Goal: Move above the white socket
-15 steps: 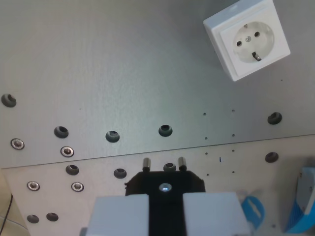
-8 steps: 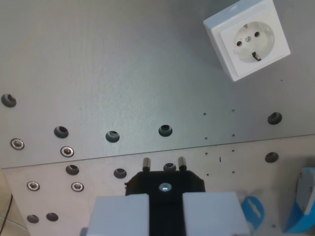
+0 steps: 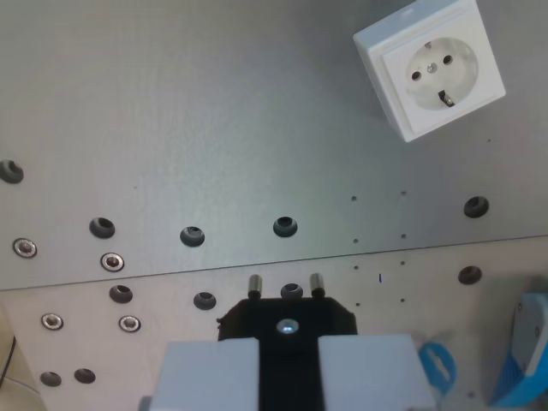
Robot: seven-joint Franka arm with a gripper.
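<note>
The white socket sits tilted on the grey metal plate in the wrist view's upper right, its round face with two holes turned toward the camera. At the bottom centre my gripper is shut on a black plug, whose two metal pins point up the picture. The plug lies well below the socket and toward the wrist view's left of it, with bare plate between them.
A row of screw holes crosses the plate in front of the plug. A seam separates the grey plate from a lighter plate. Blue parts stand at the wrist view's lower right edge.
The holes and screws at the wrist view's left have slid a few pixels leftward, so the camera has shifted slightly. The socket and the plug appear where they were.
</note>
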